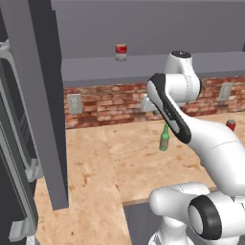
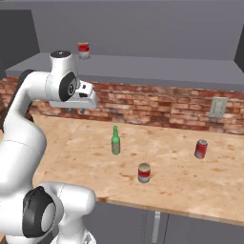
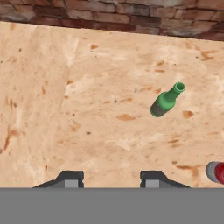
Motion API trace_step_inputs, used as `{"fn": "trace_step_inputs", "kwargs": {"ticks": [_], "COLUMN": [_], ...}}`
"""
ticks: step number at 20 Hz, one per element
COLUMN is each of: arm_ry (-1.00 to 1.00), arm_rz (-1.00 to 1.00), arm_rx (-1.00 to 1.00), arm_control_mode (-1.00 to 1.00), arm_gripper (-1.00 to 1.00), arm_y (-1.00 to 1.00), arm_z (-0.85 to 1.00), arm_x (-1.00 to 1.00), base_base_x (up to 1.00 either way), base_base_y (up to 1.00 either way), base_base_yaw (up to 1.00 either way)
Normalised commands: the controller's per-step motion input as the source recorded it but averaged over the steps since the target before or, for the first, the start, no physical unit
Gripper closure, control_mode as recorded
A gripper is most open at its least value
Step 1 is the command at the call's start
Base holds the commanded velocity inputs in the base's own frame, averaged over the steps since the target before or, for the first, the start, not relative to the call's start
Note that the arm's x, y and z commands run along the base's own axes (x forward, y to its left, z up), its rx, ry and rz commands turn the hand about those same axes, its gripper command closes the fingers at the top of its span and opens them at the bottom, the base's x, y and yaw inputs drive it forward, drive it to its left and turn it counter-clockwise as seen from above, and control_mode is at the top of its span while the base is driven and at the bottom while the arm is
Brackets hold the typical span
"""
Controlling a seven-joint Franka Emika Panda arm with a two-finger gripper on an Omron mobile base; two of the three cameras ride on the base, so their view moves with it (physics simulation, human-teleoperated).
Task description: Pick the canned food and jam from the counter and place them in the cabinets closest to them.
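Observation:
The canned food (image 1: 121, 51) (image 2: 84, 50), red and white, stands on the pale grey shelf (image 1: 95, 69) (image 2: 157, 66) of the open upper cabinet. The jam (image 2: 144, 172), a small squat reddish jar with a paler lid, sits near the counter's front edge. It also shows at the hand view's lower right (image 3: 216, 171). My gripper (image 2: 76, 111) (image 1: 152, 111) (image 3: 110, 180) hangs open and empty over the counter, below the shelf, left of and behind the jam. Its fingertips (image 3: 70, 179) stand wide apart.
A green bottle (image 1: 164, 138) (image 2: 115, 141) (image 3: 166, 100) stands mid-counter. A red soda can (image 2: 200, 149) (image 1: 231, 125) sits further right. An open dark cabinet door (image 1: 43, 95) juts out at left. The brick wall (image 2: 157, 107) holds outlets (image 2: 218, 107) (image 1: 74, 103).

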Motion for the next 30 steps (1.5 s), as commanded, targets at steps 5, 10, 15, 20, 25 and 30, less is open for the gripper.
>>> {"fn": "trace_step_inputs", "kwargs": {"ticks": [5, 10, 15, 20, 25, 30], "arm_ry": [0.00, 0.00, 0.00, 0.00, 0.00, 0.01], "arm_rz": [0.00, 0.02, 0.02, 0.01, 0.00, 0.00], "arm_rx": [0.00, 0.00, 0.00, 0.00, 0.00, 0.00], "arm_control_mode": [-1.00, -1.00, -1.00, -1.00, -1.00, -1.00], "arm_gripper": [-1.00, -1.00, -1.00, -1.00, -1.00, -1.00], "arm_y": [-0.22, -0.40, -0.39, -0.51, -0.59, -0.57], "arm_z": [-0.06, -0.10, -0.09, -0.10, -0.08, -0.10], "arm_x": [-0.01, -0.02, -0.05, -0.12, -0.10, -0.04], "base_base_x": [0.00, 0.00, 0.00, 0.00, 0.00, 0.00], "base_base_y": [0.00, 0.00, 0.00, 0.00, 0.00, 0.00], "base_base_yaw": [0.00, 0.00, 0.00, 0.00, 0.00, 0.00]}}
